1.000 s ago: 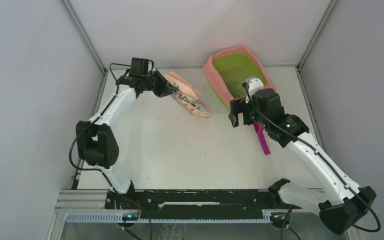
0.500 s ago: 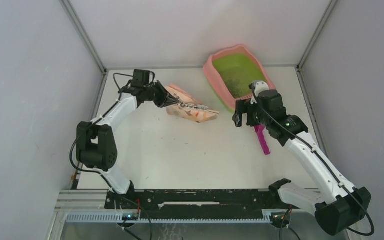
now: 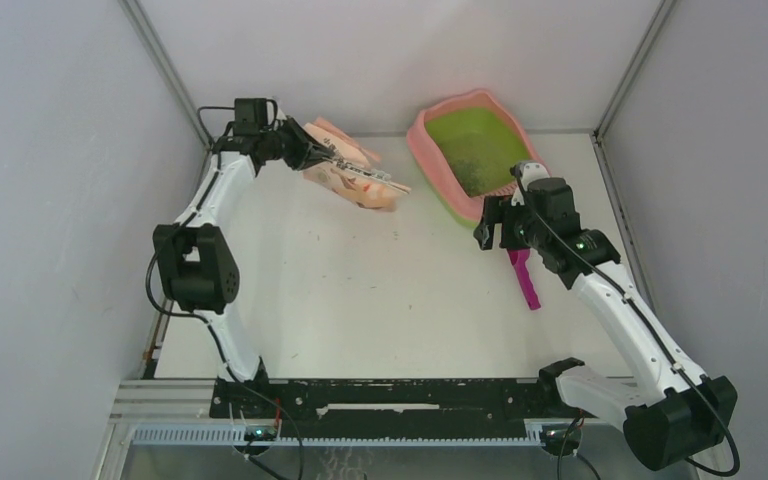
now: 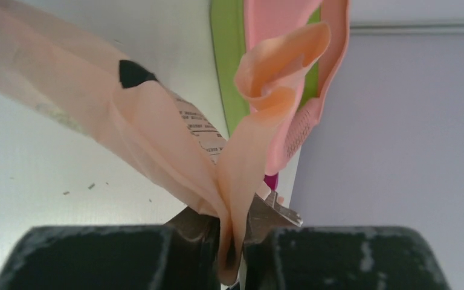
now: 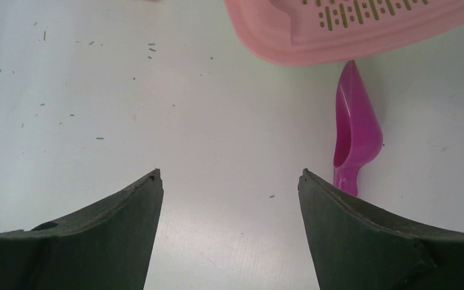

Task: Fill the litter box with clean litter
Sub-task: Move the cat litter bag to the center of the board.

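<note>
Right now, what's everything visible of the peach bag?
The peach-pink bag looks like thin, crumpled plastic film, printed, with a black triangular mark and a text panel showing in the left wrist view. The left gripper pinches a fold at one end, jaws shut. The bag hangs tilted toward the litter box, to its left and apart from it. Whether it touches the table is unclear.

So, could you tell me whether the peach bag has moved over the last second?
Yes. The bag, pinched in the left gripper, has shifted left and toward the back, farther from the litter box, which stayed put.
</note>
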